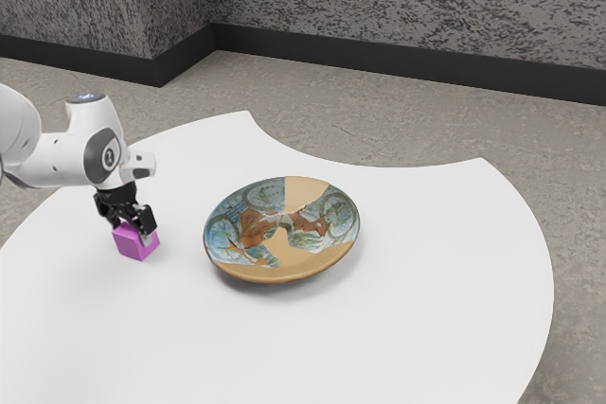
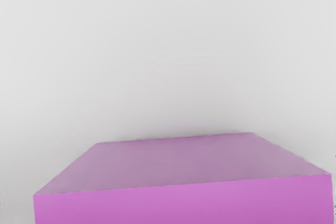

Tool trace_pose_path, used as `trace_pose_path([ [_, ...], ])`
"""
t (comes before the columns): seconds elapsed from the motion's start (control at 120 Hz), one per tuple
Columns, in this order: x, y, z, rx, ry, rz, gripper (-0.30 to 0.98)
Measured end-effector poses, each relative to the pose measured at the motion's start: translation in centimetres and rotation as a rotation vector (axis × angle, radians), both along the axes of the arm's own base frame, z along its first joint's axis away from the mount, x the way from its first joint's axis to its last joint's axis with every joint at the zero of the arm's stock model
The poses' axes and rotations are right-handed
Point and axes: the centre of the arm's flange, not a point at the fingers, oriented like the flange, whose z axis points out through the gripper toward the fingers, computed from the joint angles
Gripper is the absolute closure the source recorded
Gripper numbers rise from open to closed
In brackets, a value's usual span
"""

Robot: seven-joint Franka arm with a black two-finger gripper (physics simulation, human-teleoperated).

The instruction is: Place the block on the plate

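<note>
Looking at the exterior view's left, I see my gripper (image 1: 131,228) right at the top of the pink block (image 1: 135,244) — held or loose, I can't tell. The plate (image 1: 282,234) sits mid-frame. Wrist view: block close under me.

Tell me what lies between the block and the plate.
A bare stretch of white table lies between the block and the plate, in the exterior view.

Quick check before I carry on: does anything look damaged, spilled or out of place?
The plate looks odd: plain tan patches with sharp edges break up its painted pattern, perhaps repairs or just its design. Nothing looks spilled, and the block shows no visible damage.
</note>
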Motion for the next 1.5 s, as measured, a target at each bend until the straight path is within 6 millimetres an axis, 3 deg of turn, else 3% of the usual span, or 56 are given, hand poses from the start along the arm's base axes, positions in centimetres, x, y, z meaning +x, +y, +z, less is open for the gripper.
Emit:
trace_pose_path([
  [0.283,0.3,-0.4,-0.1,0.002,-0.007,-0.011,0.21],
  [0.558,0.6,-0.7,0.5,0.011,-0.017,-0.019,0.23],
  [0.867,1.1,-2.1,4.6,0.023,-0.069,-0.042,0.25],
  [1.025,2.2,-7.0,9.5,0.055,-0.101,-0.131,0.27],
  [1.117,2.8,-10.6,11.1,0.068,-0.106,-0.186,0.27],
  [1.25,3.8,-16.2,12.2,0.093,-0.106,-0.266,0.28],
  [1.5,4.8,-25.6,12.4,0.116,-0.11,-0.385,0.28],
])
